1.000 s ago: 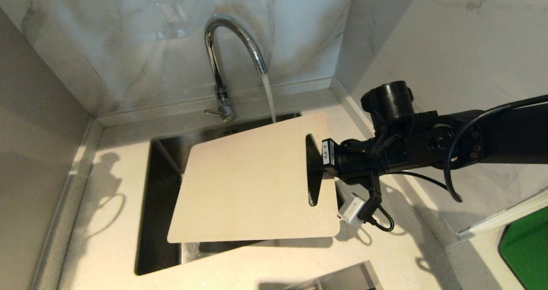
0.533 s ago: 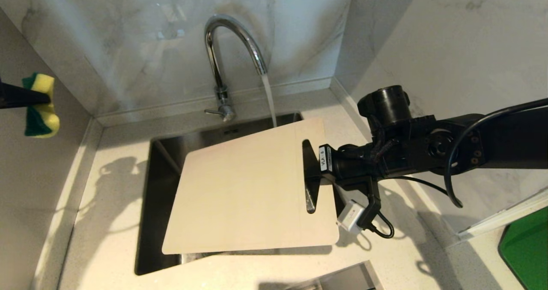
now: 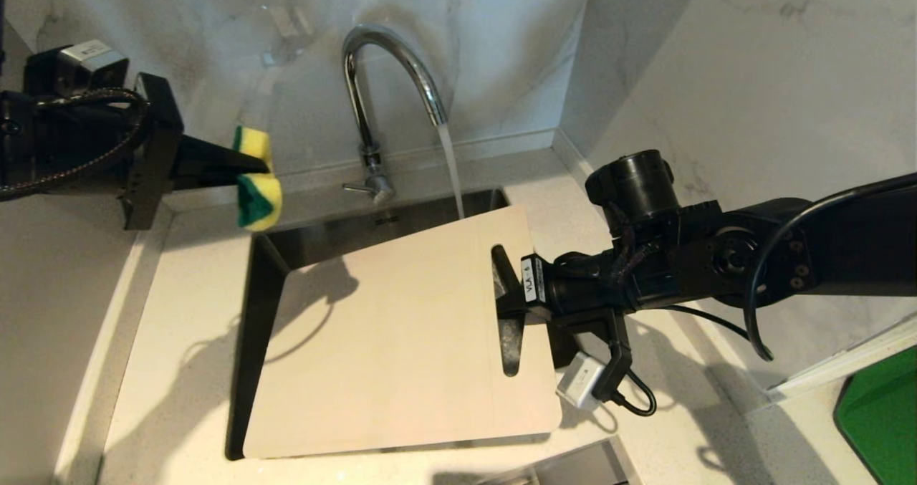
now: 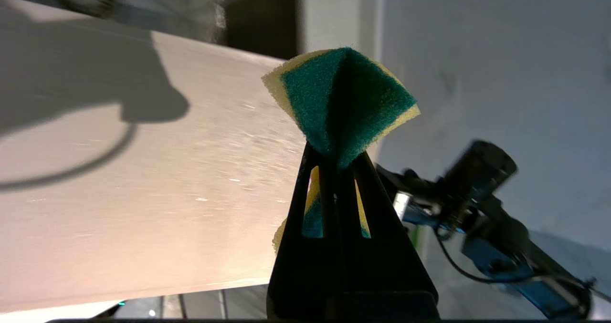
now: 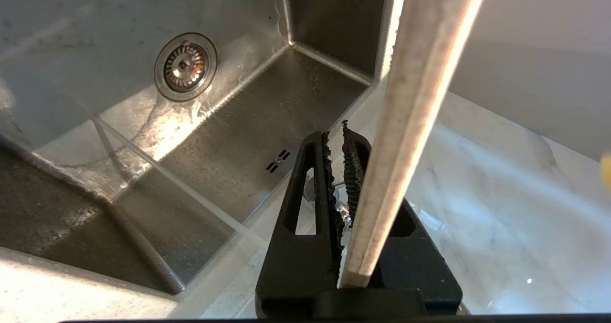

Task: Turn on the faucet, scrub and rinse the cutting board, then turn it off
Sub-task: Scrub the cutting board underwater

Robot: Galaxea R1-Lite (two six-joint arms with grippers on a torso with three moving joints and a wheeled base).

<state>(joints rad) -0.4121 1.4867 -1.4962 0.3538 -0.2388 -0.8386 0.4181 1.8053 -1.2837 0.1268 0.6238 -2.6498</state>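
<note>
Cutting board [image 3: 401,342], a thin beige plastic rectangle, hung tilted over the steel sink [image 3: 261,277], pinched at its slotted three o'clock end by the right gripper [image 3: 517,295]. The chrome gooseneck faucet [image 3: 387,62] ran at twelve. From nine o'clock the left gripper [image 3: 251,166] had just swung in, clamped on a yellow-green sponge [image 3: 256,180]; scrubbing looked imminent.
</note>
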